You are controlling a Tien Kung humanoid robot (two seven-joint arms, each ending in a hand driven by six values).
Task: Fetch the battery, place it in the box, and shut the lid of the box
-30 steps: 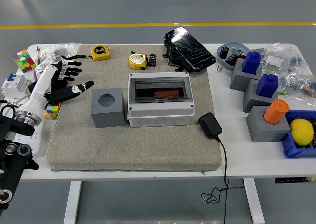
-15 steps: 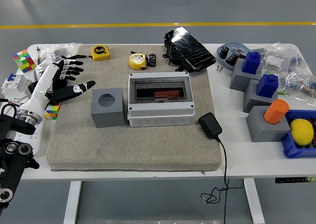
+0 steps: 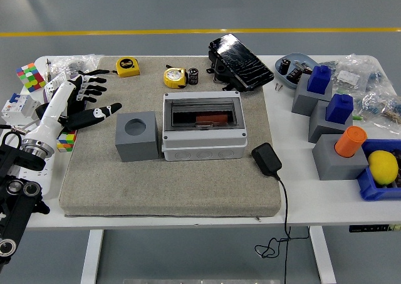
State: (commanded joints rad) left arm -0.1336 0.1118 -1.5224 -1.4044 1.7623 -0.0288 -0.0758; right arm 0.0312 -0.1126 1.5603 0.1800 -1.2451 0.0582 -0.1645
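One robot hand (image 3: pixel 84 102), left, fingers spread, empty, unmoved; box (image 3: pixel 202 133) unchanged.

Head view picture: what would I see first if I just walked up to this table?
Probably the white box with its dark window, right in the middle of the grey mat. Then the robot's left hand, black and white with fingers spread, hanging over the mat's left edge and holding nothing. On the far right, a bright yellow lemon sits in a blue bin, beside an orange cylinder atop a grey block.
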